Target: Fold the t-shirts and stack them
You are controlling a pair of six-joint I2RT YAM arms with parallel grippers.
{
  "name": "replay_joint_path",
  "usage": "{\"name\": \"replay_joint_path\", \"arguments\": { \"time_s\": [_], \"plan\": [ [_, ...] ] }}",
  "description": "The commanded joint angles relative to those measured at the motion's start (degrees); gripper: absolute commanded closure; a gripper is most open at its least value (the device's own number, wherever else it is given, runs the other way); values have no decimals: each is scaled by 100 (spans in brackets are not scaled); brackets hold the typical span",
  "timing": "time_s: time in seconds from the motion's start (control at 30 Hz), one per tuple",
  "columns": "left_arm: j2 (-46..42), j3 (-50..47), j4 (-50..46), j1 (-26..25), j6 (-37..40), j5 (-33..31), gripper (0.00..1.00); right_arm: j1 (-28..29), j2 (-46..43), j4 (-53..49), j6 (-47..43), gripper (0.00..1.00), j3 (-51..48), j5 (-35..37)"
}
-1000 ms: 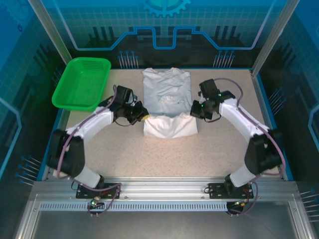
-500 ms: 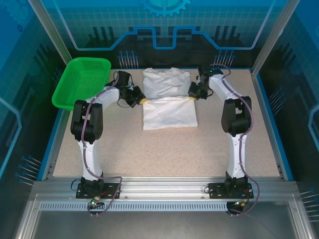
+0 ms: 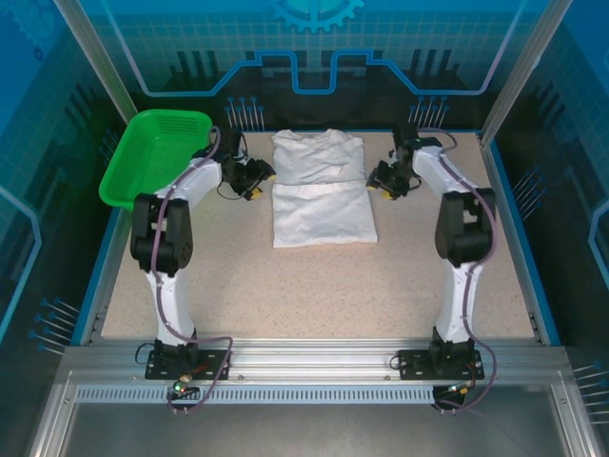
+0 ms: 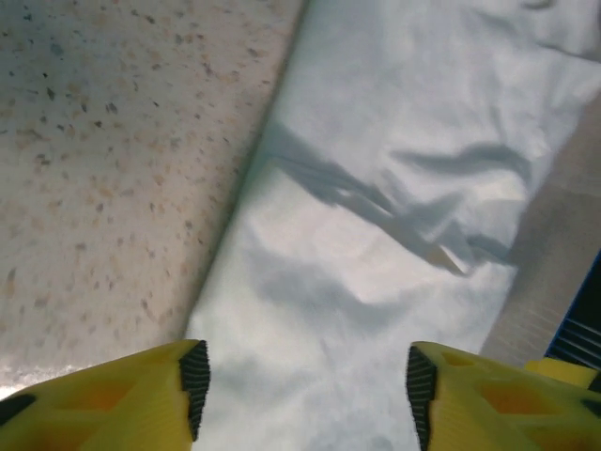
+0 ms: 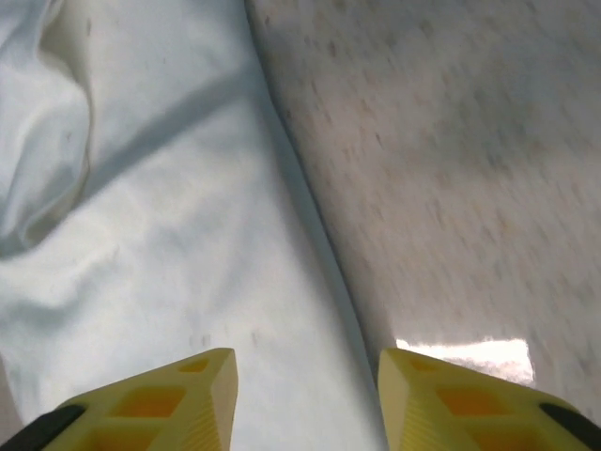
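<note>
**Overhead view.** A white t-shirt [image 3: 322,214] lies on the speckled beige bench [image 3: 285,305], at the far middle between the two arms. Its near part is a flat, smooth rectangle. Its far part is more rumpled and ends close to the back edge of the bench. The left end effector [image 3: 259,178] sits just beside the left edge of the cloth, about where the flat part meets the rumpled part. The right end effector [image 3: 379,183] sits just beside the right edge at the same level. A green basket [image 3: 157,157] of plastic mesh stands at the far left corner, apart from the t-shirt and beside the left arm.

**Left wrist view.** The left end effector [image 4: 305,385] has its yellow fingers [image 4: 141,399] standing apart with nothing clamped between them. White t-shirt [image 4: 376,235] cloth with soft creases lies beneath the gap. Its straight edge runs diagonally, with bare bench [image 4: 103,141] to the left.

**Right wrist view.** The right end effector [image 5: 305,399] likewise has its yellow fingers [image 5: 150,409] spread and grips nothing. The t-shirt [image 5: 141,235] covers the left of this view, the bench [image 5: 451,169] the right. The cloth edge passes under the gap between the fingers.
</note>
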Motion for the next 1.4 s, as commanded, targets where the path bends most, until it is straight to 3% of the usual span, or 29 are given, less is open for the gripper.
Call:
{"name": "replay_joint_path", "arguments": {
  "time_s": [0.0,0.1,0.2,0.37,0.57,0.8,0.97,1.03,1.27,1.37],
  "plan": [
    [-866,-490,59,-515,124,-293,53,312,-1021,1056,199,64,-1104,-593],
    [-891,-756,366,-1185,41,-376,67,563,-1231,1671,420,77,-1926,-850],
    [-524,-704,502,-1643,69,-397,69,765,-1052,1785,448,79,-2143,-770],
    [-44,-1100,617,-1801,378,-631,71,931,-583,1952,479,79,-2404,-793],
    [-67,-2030,569,-1765,697,-1015,70,1059,-618,2037,584,69,-3110,-543],
    [-1153,-3799,743,-1828,619,-1037,70,1854,-1426,2156,702,63,-4443,-142],
    [-2071,-5039,948,-1864,276,-922,70,2178,-2258,2255,932,62,-5666,238],
    [-2438,-5444,997,-1937,108,-858,70,2255,-2643,2296,982,57,-6043,342],
    [-4046,-6179,446,-2151,-299,-1088,65,2270,-3516,2274,1182,51,-6614,221],
    [-4713,-6074,-46,-2152,-299,-1352,61,2283,-3939,2187,1389,48,-6718,239]
  ]
}}
